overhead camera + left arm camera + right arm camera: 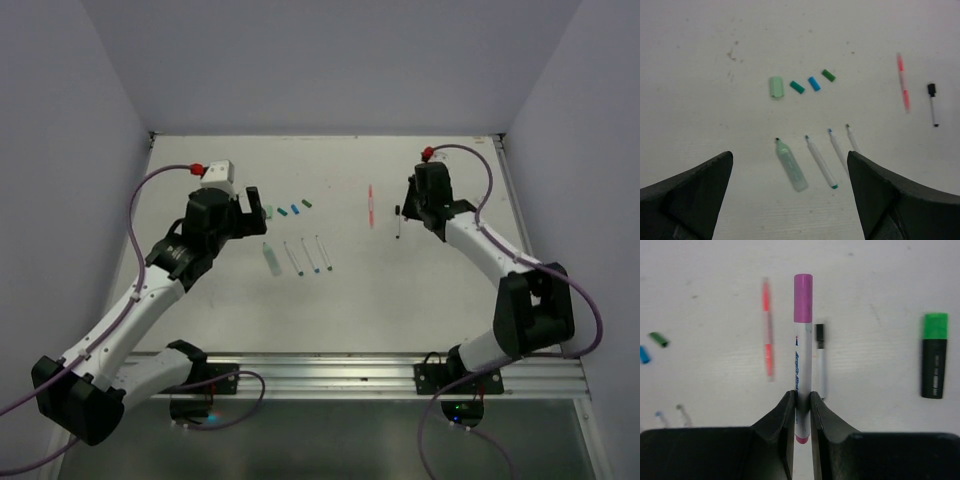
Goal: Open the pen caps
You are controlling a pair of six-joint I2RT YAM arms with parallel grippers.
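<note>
Right wrist view, with right gripper (801, 397) clamped on a white pen (801, 365), magenta cap (803, 297) on its far end.
Found only here: black highlighter (934, 367) with bright green cap (935, 326), well right of the red pen (768, 335), itself blurred. From left wrist: left gripper (789, 155) spread wide; pale green cap (776, 87), teal cap (797, 87), blue cap (814, 83), dark green cap (828, 75) loose, left of the red pen. From top, held pen not discernible.
</note>
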